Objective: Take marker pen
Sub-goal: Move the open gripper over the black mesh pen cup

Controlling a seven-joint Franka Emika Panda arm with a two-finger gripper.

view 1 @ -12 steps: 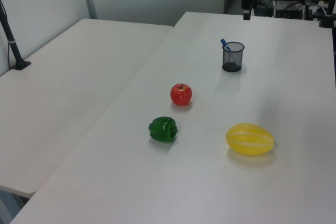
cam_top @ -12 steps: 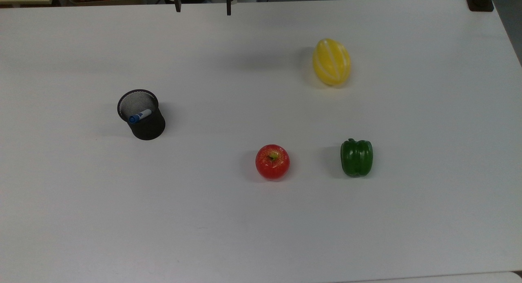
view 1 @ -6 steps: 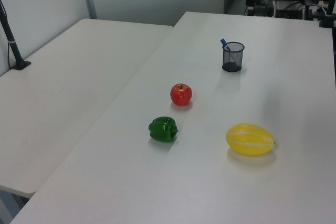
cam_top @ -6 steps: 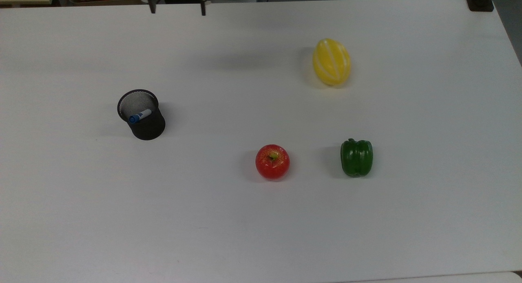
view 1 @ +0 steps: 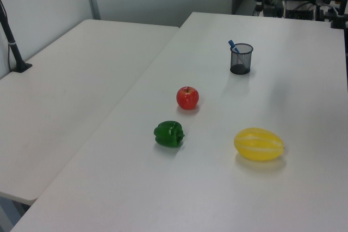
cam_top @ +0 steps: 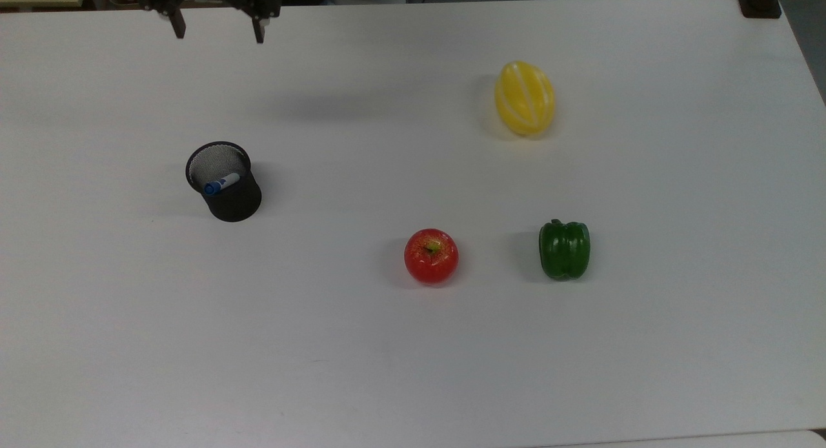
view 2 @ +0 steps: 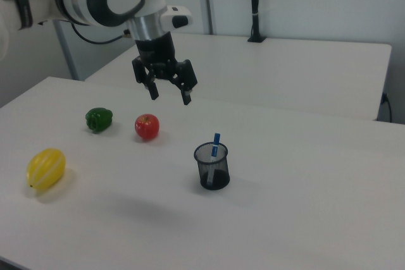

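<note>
I see the marker pen (cam_top: pixel 221 183) standing tilted in the black wire-mesh pen cup (cam_top: pixel 226 184), its blue cap leaning on the rim and poking above it in the right view. The cup is a round, see-through cylinder on the matte white table (cam_top: pixel 413 345). My gripper (view 2: pixel 169 93) hangs in the air well above the table, up and to the right view's left of the cup; its two dark fingers are spread wide with nothing between them. In the top view it sits at the far edge, well apart from the cup. Elsewhere on the table I have a glossy red apple (cam_top: pixel 431 255), a ridged green bell pepper (cam_top: pixel 564 249) and an oval yellow melon with pale stripes (cam_top: pixel 524 97).
</note>
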